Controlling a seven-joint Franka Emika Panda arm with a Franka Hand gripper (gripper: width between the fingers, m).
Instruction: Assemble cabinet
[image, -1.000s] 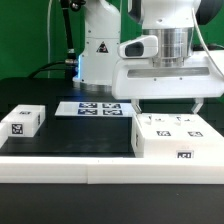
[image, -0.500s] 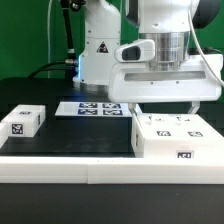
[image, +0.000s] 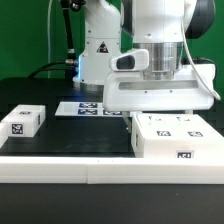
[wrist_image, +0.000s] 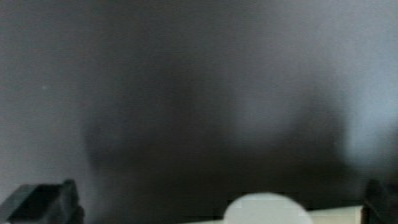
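The cabinet, a large white box with tags on its top and front, lies at the exterior view's right on the black table. My gripper hangs low behind its back edge, jaws wide apart and empty. In the wrist view the picture is blurred. The dark fingertips show at the two sides, and a white rounded shape lies between them, off centre. My gripper holds nothing there.
A small white tagged box sits at the exterior view's left. The marker board lies flat behind, near the arm's base. A white ledge runs along the table's front edge.
My gripper has moved toward the exterior view's left and a little lower behind the cabinet. Its jaws stay wide apart. The boxes have not moved.
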